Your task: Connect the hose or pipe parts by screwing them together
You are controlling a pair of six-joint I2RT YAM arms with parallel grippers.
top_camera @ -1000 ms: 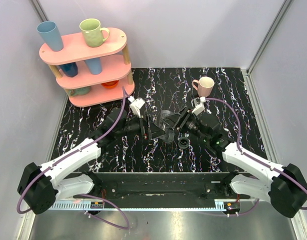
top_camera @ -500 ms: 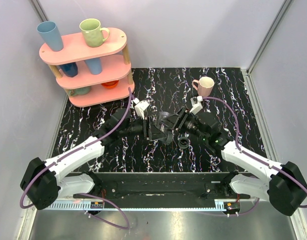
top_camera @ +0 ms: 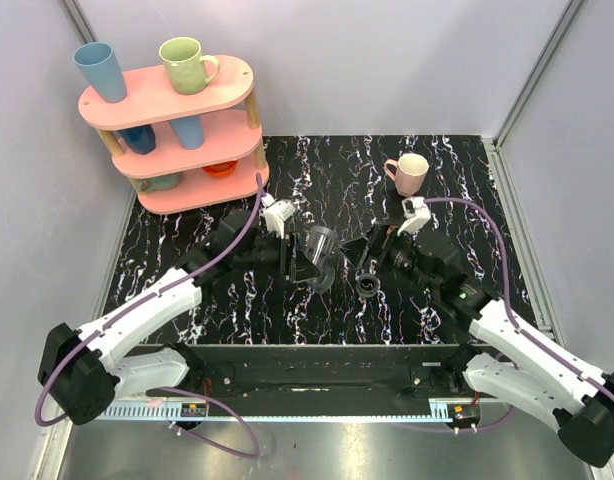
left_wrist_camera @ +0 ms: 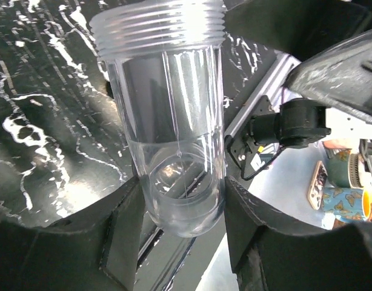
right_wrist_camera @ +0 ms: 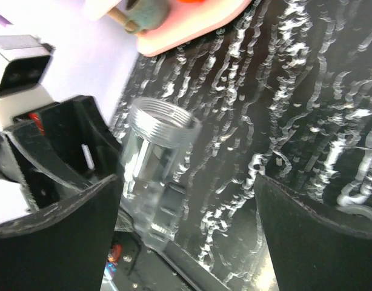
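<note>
A clear, translucent tube (top_camera: 319,247) with a threaded rim is clamped at its lower end between the fingers of my left gripper (top_camera: 309,264). In the left wrist view the tube (left_wrist_camera: 168,115) stands up from the gripper (left_wrist_camera: 180,227), with both fingers (left_wrist_camera: 122,236) pressed on its sides. The small black ring fitting (top_camera: 368,287) lies on the table, just right of the tube. My right gripper (top_camera: 370,254) is wide open to the right of the tube. Its wrist view shows the tube (right_wrist_camera: 151,163) beside its left finger (right_wrist_camera: 59,242), not gripped by that gripper (right_wrist_camera: 186,239).
A pink mug (top_camera: 411,172) stands behind the right arm. A pink three-tier shelf (top_camera: 227,90) with cups and bowls fills the back left corner. The black marbled table (top_camera: 457,180) is walled on both sides, with a metal rail (top_camera: 317,380) at its near edge.
My right gripper has opened, let go of the tube and pulled back to the right. My left gripper has stayed closed on the tube and now holds it alone.
</note>
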